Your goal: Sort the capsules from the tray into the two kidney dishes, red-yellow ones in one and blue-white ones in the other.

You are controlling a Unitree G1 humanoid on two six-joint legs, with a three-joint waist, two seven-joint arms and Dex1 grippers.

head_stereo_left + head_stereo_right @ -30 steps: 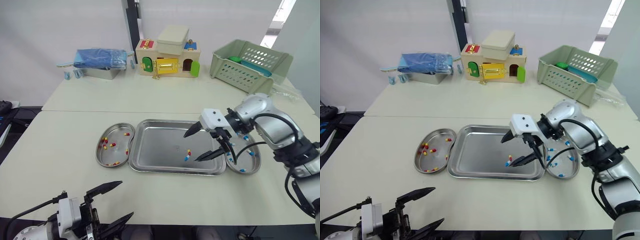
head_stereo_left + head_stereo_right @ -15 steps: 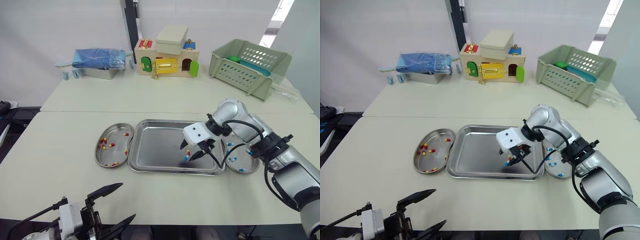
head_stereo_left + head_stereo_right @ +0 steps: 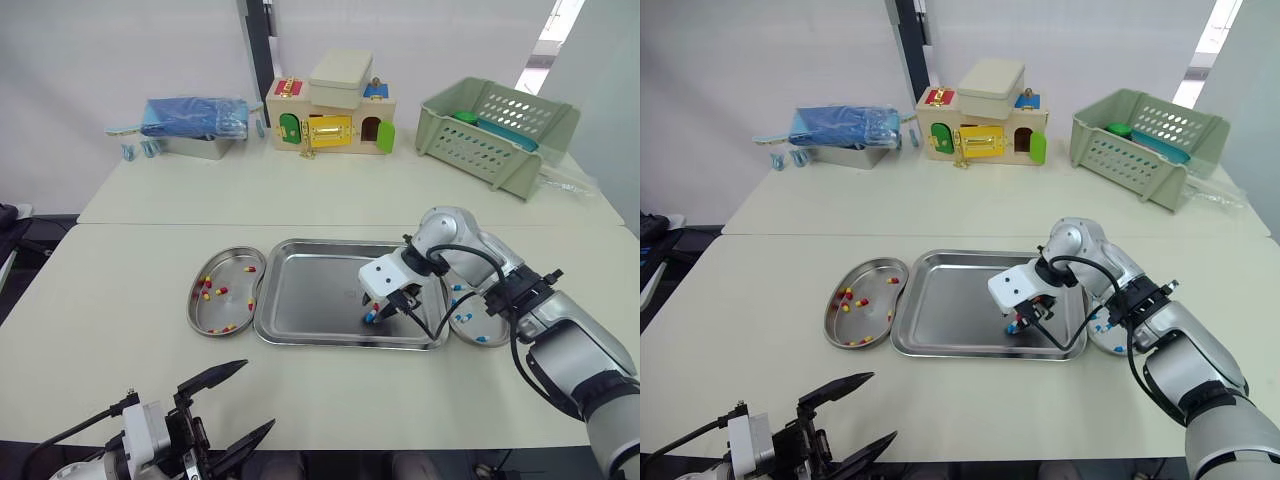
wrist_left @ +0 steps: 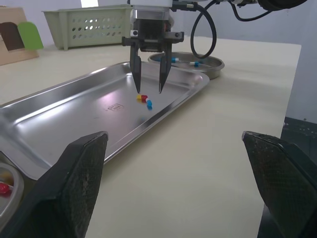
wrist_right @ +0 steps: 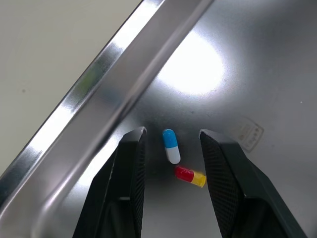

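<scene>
The right hand is down in the tray, its fingers a little apart and empty, standing either side of a blue-white capsule. That capsule lies flat on the tray floor near the tray's front edge, toward its right corner. A red-yellow capsule lies just beside it, close to one finger; I cannot tell whether the two touch. The left dish sits against the tray's left edge and holds red-yellow ones. The right dish sits at the right edge and holds blue-white. The left hand hangs open over the surface's front edge, well apart from all this.

The main risk, as I judge it, is the neighbour. If the fingers close as they stand, one may nudge or trap the red-yellow capsule, and it would ride along to the wrong dish. The capsule is small, smooth and rounded, so an off-centre pinch could squirt it out across the slick metal. Tips set too low could also skid on the tray floor and shift the tray.
</scene>
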